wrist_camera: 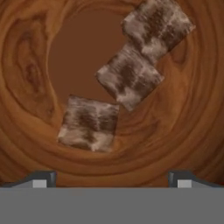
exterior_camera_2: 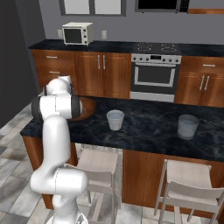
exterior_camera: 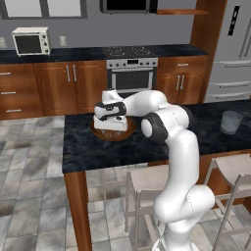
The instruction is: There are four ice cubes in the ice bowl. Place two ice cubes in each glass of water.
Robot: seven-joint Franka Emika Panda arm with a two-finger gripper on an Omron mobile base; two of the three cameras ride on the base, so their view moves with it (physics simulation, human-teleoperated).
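hovering low over the ice bowl [exterior_camera: 113, 133], hand [wrist_camera: 111, 178] spread wide and gripping nothing, two small dark finger tips [wrist_camera: 40, 179] far apart at the near edge of the hand view. looking straight down into round, shallow, reddish-brown wood with swirling ringed grain. resting on that wooden floor, three ice cubes [wrist_camera: 89, 123]: squarish, translucent, mottled grey-white over brown; one lying alone nearest the finger tips, the other two [wrist_camera: 129, 76] touching corner to edge and slanting away toward the far rim. sitting near the left end of a dark, marbled, glossy counter [exterior_camera: 88, 147], bowl largely covered from the left base view by the white wrist and dark joint. standing further along the same counter, apart from the bowl, two small tapered tumblers without handles, pale and translucent: one glass of water [exterior_camera_2: 115, 119] near the middle, a second glass of water [exterior_camera_2: 188, 126] well to the right. cannot tell from these views whether either glass has any ice in it. tucked under the counter's near edge, pale stools [exterior_camera_2: 98, 164] with thin frames.
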